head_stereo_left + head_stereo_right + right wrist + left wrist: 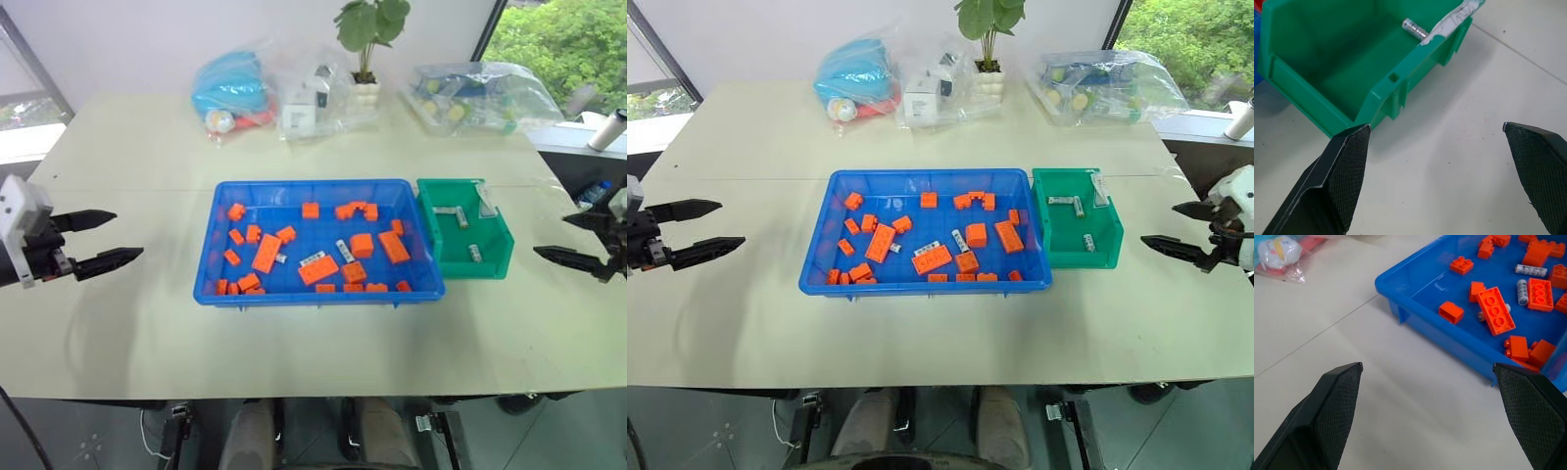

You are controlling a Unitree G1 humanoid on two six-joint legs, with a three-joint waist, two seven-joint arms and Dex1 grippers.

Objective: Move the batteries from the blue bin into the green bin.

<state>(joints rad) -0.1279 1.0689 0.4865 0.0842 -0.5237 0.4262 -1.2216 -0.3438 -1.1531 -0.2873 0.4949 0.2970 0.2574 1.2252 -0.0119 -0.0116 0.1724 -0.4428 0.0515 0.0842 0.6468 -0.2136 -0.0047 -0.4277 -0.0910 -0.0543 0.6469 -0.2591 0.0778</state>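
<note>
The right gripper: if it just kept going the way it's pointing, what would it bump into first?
Most likely the green bin. The right gripper hangs open over bare table, aimed at the bin's near corner, though it may touch the tabletop first; depth is hard to judge.

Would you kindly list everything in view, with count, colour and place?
blue bin: one, bright blue, table centre.
orange blocks: many, scattered in the blue bin.
batteries: silver-white; at least three in the blue bin, about three in the green bin.
green bin: one, touching the blue bin's right side.
plastic bags: three, clear, along the table's far edge.
potted plant: one, green, far edge.
table: one, off-white.
left gripper: black, open, left of the blue bin.
right gripper: black, open, right of the green bin.
</note>
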